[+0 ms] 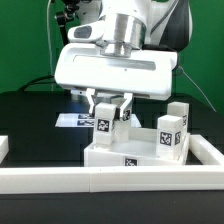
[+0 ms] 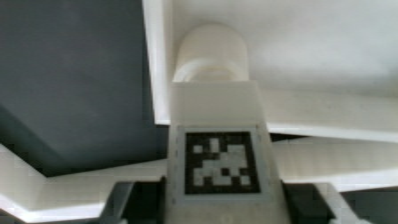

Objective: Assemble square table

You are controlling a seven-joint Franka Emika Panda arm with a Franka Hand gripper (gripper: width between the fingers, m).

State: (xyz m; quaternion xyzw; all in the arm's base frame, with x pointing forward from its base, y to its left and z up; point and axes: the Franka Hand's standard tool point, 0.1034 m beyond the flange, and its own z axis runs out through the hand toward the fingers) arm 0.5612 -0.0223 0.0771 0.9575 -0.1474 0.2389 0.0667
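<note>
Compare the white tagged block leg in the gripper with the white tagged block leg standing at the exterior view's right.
The gripper clamps the held white block leg above the white square slab; the right-hand white block leg stands free, untouched. The held leg is nearer the exterior view's left than the right-hand leg. Both are blocky and tagged.

Exterior view faces the gripper (image 1: 110,108) frontally, near; wrist view looks down the leg (image 2: 219,150)
</note>
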